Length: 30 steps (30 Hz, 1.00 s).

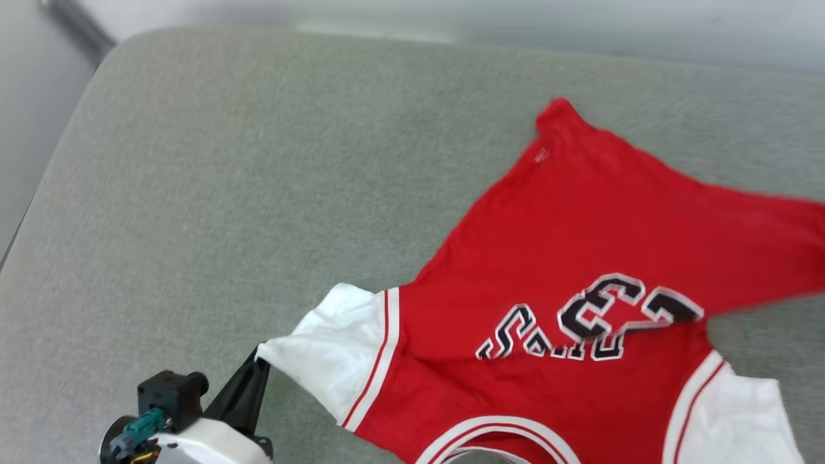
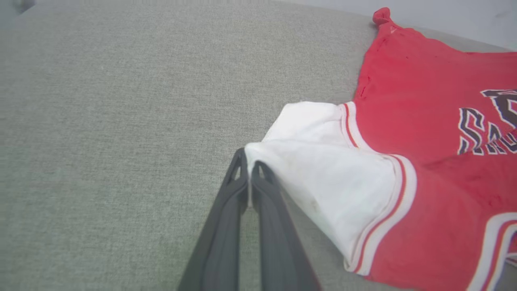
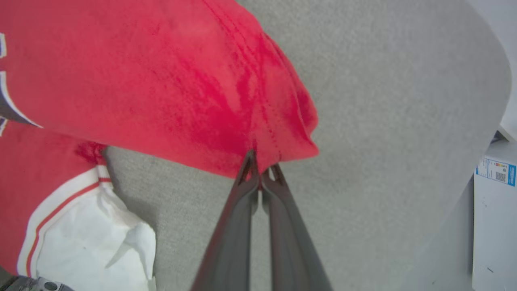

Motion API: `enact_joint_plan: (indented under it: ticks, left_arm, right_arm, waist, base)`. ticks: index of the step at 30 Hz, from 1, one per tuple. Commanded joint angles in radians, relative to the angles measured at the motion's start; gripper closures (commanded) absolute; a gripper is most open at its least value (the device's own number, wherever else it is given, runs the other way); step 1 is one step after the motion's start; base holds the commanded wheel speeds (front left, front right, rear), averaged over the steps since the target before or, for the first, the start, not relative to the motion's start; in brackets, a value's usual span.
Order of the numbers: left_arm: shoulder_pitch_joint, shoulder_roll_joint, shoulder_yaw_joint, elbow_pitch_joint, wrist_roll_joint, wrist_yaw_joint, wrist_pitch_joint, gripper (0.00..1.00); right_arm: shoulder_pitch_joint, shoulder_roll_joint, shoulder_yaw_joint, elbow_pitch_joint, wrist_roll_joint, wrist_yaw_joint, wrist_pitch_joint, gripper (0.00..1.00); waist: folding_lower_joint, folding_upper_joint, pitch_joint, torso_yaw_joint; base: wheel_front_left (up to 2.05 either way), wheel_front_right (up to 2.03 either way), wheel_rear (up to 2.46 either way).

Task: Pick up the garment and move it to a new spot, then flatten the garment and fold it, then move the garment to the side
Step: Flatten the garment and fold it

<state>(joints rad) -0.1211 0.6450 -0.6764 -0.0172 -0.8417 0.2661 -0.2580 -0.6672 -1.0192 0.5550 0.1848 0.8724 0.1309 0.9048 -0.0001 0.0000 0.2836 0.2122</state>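
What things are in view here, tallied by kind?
red jersey: 1
robot hands: 2 (left hand, right hand, each shut on the jersey)
grey padded surface: 1
white labelled box: 1
Total: 5

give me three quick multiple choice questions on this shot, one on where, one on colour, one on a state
1. Where does the left gripper grip the garment? A the neckline; B the edge of a white sleeve; C the chest.
2. The number on the chest is: A yellow; B green; C black with a white outline.
3. The right gripper is: A shut on red cloth of the garment; B wide open above it; C shut, clear of it.
Answers: 1 B, its tips pinch the sleeve's edge; 2 C, black digits edged white; 3 A, red fabric sits between its closed tips.
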Motion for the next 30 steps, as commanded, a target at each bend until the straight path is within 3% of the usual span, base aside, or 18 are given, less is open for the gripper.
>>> enact_joint_plan:
  ticks: [1,8,15,21,23,30]
  left_arm:
    - [0.019,0.008,0.005,-0.005,-0.007,0.008,0.000,1.00]
    - [0.079,0.035,0.022,-0.024,-0.025,0.033,-0.001,1.00]
    - [0.095,0.043,0.025,-0.023,-0.030,0.031,-0.002,1.00]
    - [0.098,0.047,0.032,-0.020,-0.031,0.036,-0.002,1.00]
    - [0.099,0.049,0.031,-0.019,-0.031,0.035,-0.001,1.00]
    - [0.088,0.052,0.022,-0.025,-0.023,0.038,0.006,1.00]
  right_arm:
    - [0.056,-0.020,-0.007,-0.016,0.016,0.000,-0.018,1.00]
    - [0.379,-0.077,-0.038,-0.078,0.093,0.000,-0.112,1.00]
    - [0.654,-0.007,-0.068,-0.041,0.119,0.000,-0.222,1.00]
    - [0.737,0.079,-0.105,-0.004,0.093,0.000,-0.293,1.00]
    - [0.725,0.081,-0.132,-0.016,0.082,0.000,-0.310,0.00]
    - [0.618,0.042,-0.268,-0.134,0.042,0.000,-0.352,0.00]
  waist:
    - [0.0001,0.0000,-0.063,-0.058]
    - [0.0001,0.0000,-0.107,-0.111]
    - [0.0001,0.0000,-0.103,-0.144]
    - [0.0001,0.0000,-0.097,-0.161]
    - [0.0001,0.0000,-0.100,-0.165]
    - [0.0001,0.0000,-0.108,-0.159]
  base:
    - [0.00,0.00,0.00]
    - [0.00,0.00,0.00]
    - [0.00,0.00,0.00]
    - [0.00,0.00,0.00]
    - [0.00,0.00,0.00]
    - [0.00,0.00,0.00]
